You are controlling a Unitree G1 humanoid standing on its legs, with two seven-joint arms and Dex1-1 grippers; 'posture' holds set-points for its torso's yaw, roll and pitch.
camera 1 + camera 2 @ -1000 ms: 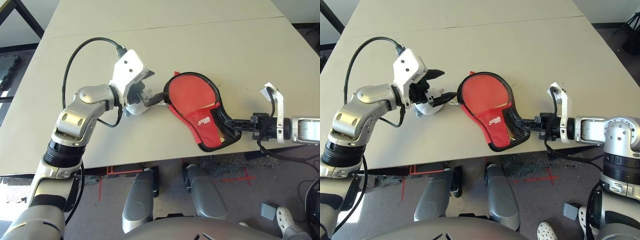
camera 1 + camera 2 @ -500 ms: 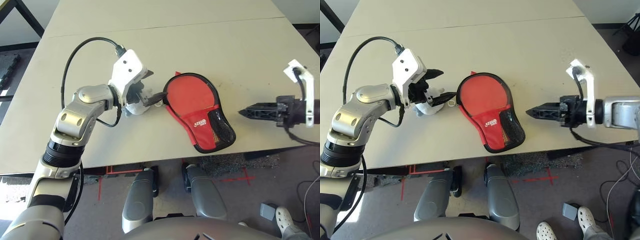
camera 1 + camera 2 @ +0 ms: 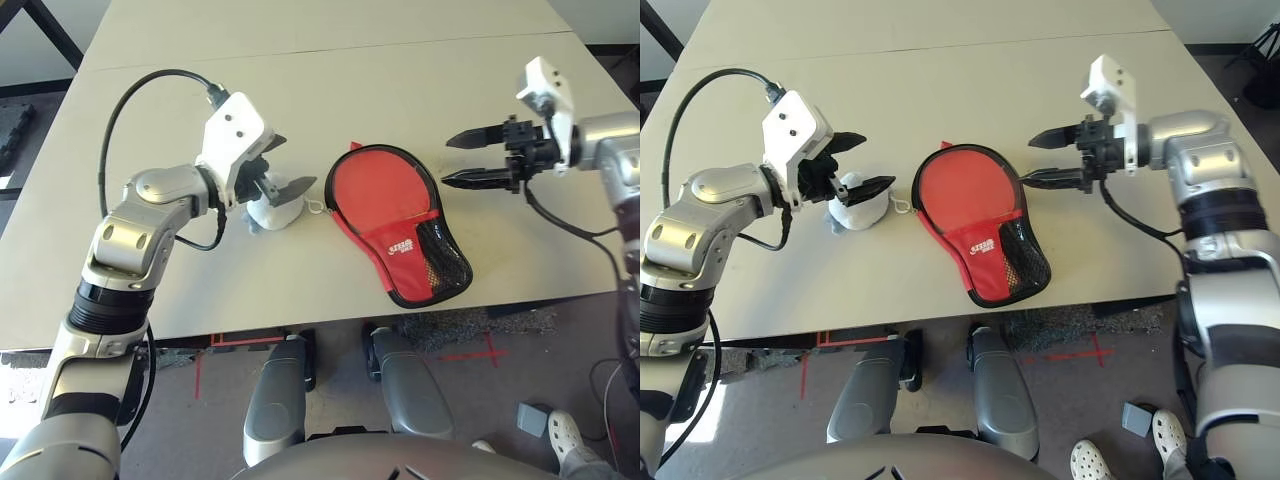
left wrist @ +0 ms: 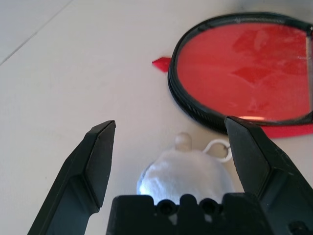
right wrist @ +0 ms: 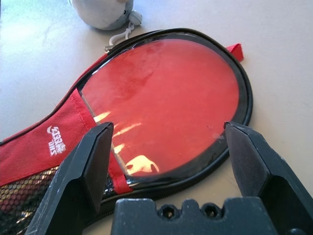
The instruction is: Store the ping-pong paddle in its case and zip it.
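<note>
Across the tabletop [image 3: 940,90], case [image 3: 980,240] between 2 grippers, both with fingers [image 3: 1055,137] apart.

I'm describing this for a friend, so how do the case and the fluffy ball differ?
The case is red with black edging; the fluffy ball is white and grey. The case lies flat and is larger, while the ball is small and rounded. Both rest on the table.

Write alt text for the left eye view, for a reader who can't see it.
A red paddle case with black piping and a clear window, the red paddle face showing through, lies flat on a pale table. The left gripper is open at a fluffy white ball; the right gripper is open beside the case.
</note>
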